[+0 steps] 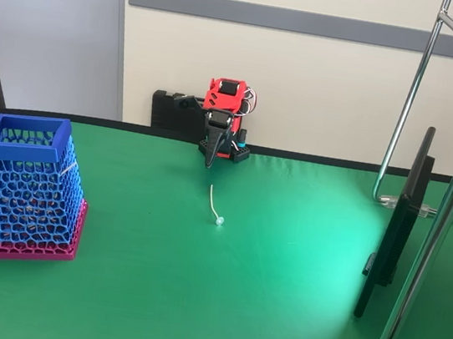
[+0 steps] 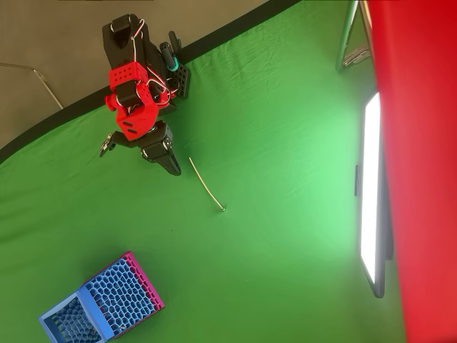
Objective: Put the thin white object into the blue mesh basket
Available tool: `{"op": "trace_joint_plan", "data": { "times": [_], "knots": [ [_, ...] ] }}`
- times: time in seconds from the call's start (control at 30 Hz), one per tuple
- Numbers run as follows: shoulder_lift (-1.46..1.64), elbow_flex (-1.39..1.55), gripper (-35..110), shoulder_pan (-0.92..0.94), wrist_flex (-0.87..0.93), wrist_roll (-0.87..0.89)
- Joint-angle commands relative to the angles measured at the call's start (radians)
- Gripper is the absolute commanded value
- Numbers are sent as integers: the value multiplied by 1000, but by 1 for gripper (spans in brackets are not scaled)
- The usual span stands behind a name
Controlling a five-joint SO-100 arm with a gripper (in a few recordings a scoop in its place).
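Clearly nothing is done yet: the stick lies loose on the green table, just in front of the gripper, whose jaws look closed and empty. Grasp, carry and drop into the basket, well apart, all remain.

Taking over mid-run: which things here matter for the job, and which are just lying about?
Job: thin white stick on the green table; blue mesh basket; gripper, apart from the stick, nothing in it.
Lying about: upright screen; metal stand.
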Motion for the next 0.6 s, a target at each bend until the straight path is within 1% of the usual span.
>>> {"op": "trace_joint_plan", "data": {
  "times": [0.0, 0.57],
  "knots": [
    [9, -3, 1, -11, -15, -6],
    [9, -3, 1, -9, -15, -6]
  ]
}}
